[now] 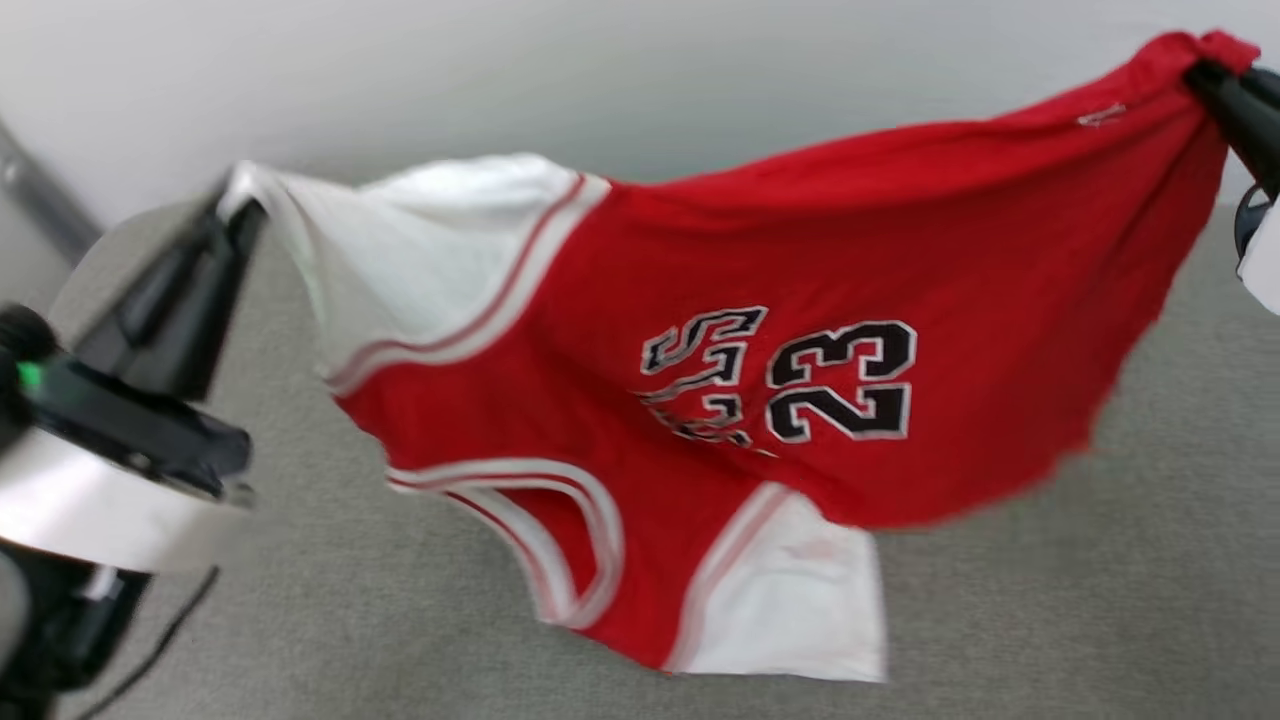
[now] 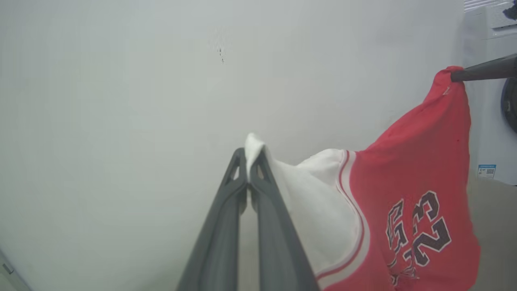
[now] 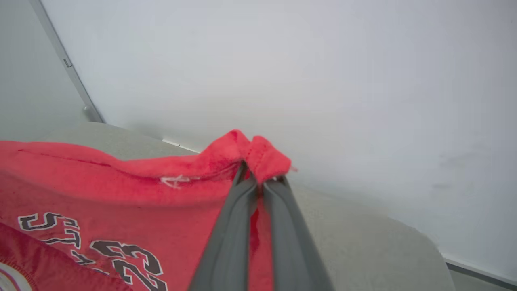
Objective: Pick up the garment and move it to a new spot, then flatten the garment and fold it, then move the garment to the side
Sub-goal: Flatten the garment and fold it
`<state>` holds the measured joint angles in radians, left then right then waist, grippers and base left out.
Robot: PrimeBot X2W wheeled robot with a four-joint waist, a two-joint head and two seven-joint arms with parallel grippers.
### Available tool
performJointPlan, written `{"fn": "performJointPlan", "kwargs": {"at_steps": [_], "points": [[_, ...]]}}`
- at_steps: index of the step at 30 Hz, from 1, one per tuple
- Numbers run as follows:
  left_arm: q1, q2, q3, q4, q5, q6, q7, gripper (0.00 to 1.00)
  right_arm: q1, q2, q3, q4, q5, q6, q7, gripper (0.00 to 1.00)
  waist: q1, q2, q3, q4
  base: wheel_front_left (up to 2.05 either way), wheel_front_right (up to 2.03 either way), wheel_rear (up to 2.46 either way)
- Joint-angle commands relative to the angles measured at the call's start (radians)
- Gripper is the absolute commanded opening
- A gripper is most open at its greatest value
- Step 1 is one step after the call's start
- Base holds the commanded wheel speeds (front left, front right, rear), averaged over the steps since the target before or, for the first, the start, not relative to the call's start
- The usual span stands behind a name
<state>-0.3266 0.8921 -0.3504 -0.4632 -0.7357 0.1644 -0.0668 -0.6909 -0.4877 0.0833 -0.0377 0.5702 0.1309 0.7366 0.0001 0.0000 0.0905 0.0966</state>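
Left tool (image 2: 248,161) is pinched shut on a white sleeve (image 2: 311,190) tip, right tool (image 3: 260,176) on a red hem (image 3: 226,155) corner: the garment (image 1: 800,250) is held stretched in mid-air above the grey bench (image 1: 1100,620). Both corners should be brought down level and taut, so the thin, limp knit, edged with striped trim (image 1: 480,325) and printed with black numerals (image 1: 840,380), is laid flat without creases.

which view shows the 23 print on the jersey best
The head view: the garment hangs spread, its 23 print whole and facing the camera. The left wrist view shows it slanted at lower right; the right wrist view crops it at the bottom edge.
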Motion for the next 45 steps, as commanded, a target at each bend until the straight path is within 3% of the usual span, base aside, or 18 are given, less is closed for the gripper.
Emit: {"fn": "performJointPlan", "kwargs": {"at_steps": [1, 11, 23, 30, 35, 41, 45], "points": [[-0.035, 0.011, 0.027, -0.015, -0.011, 0.004, 0.002, 0.00, -0.013, 0.019, -0.004, -0.030, -0.005, 0.000, -0.009, 0.00, -0.0001, 0.0000, -0.024, -0.039, 0.00, 0.00, 0.00], [-0.210, 0.073, 0.188, -0.075, -0.062, 0.018, 0.020, 0.00, -0.056, 0.093, -0.035, -0.167, -0.020, 0.000, -0.033, 0.00, -0.0001, 0.0000, -0.013, -0.123, 0.00, 0.00, 0.00], [-0.430, 0.094, 0.254, -0.045, -0.084, 0.011, 0.038, 0.00, -0.128, 0.134, -0.092, -0.249, -0.060, 0.000, -0.034, 0.00, -0.0001, 0.0000, 0.090, -0.155, 0.00, 0.00, 0.00], [-0.656, 0.082, 0.221, 0.079, -0.110, -0.068, 0.056, 0.00, -0.242, 0.115, -0.112, -0.227, -0.104, 0.000, -0.086, 0.00, -0.0001, 0.0000, 0.243, -0.149, 0.00, 0.00, 0.00], [-0.902, 0.049, 0.149, 0.236, -0.062, -0.146, 0.067, 0.00, -0.377, 0.096, -0.097, -0.150, -0.167, -0.001, -0.170, 0.00, -0.0001, 0.0000, 0.372, -0.138, 0.00, 0.00, 0.00], [-1.240, -0.039, 0.052, 0.485, 0.032, -0.227, 0.059, 0.00, -0.584, 0.106, -0.082, 0.027, -0.224, -0.001, -0.300, 0.00, -0.0001, 0.0000, 0.501, -0.123, 0.00, 0.00, 0.00], [-1.422, -0.112, 0.012, 0.650, 0.085, -0.252, 0.003, 0.00, -0.725, 0.121, -0.076, 0.163, -0.286, -0.001, -0.398, 0.00, -0.0001, 0.0000, 0.575, -0.104, 0.00, 0.00, 0.00]]}}
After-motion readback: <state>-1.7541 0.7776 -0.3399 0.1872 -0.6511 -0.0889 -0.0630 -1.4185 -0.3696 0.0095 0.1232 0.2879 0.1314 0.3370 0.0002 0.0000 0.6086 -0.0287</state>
